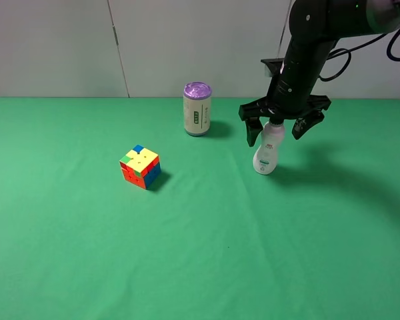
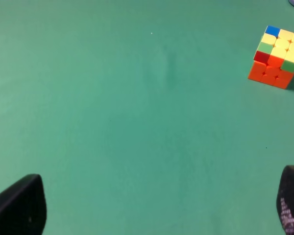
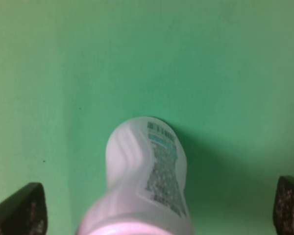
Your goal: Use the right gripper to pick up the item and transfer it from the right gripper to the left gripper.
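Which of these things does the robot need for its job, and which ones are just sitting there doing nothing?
Needed for the job:
- the white bottle, standing upright
- the right pincer, open around the bottle's top
- the left pincer, open and empty

Just lying about:
- the purple-lidded can
- the puzzle cube

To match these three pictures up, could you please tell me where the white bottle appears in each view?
Exterior high: the white bottle is right of centre, its top inside the open right pincer, right of the purple-lidded can.
Left wrist: not in it; only the puzzle cube and the edge of the can's base show.
Right wrist: close up, between the pincer's fingertips.
Shared landmark: the green table cloth.
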Tool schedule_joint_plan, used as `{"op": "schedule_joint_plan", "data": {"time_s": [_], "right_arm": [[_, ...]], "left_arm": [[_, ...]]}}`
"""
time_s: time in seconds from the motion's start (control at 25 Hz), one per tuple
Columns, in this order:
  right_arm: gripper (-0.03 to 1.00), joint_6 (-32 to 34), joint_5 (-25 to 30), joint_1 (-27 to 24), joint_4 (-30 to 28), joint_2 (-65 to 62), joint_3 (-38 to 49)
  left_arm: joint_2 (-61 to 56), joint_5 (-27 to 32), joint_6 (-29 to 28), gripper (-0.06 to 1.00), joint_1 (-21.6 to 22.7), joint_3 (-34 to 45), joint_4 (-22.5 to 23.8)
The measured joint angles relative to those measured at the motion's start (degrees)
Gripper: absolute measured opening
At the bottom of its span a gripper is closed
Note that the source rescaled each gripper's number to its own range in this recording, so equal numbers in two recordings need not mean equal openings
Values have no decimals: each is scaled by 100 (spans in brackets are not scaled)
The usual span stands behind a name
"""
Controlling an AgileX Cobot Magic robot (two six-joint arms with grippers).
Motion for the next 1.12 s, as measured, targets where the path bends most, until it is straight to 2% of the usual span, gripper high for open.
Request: {"op": "schedule_joint_plan", "data": {"time_s": [0.36,0.4,0.44,0.48,0.56,0.6,0.64,1.12], "right_arm": [[100,0,24,0,63,89,-24],[97,0,24,0,63,89,-24],[87,0,24,0,63,89,-24],[65,0,37,0,63,89,-24],[0,0,49,0,71,89,-24],[10,-23,68,0,73,89,-24],[5,-23,90,0,73,89,-24],[6,-23,121,0,56,89,-24]], "left_arm": [[0,0,0,99,0,0,0],[0,0,0,99,0,0,0],[0,0,0,99,0,0,0],[0,0,0,98,0,0,0],[0,0,0,98,0,0,0],[0,0,0,98,0,0,0],[0,0,0,98,0,0,0],[0,0,0,98,0,0,0]]}}
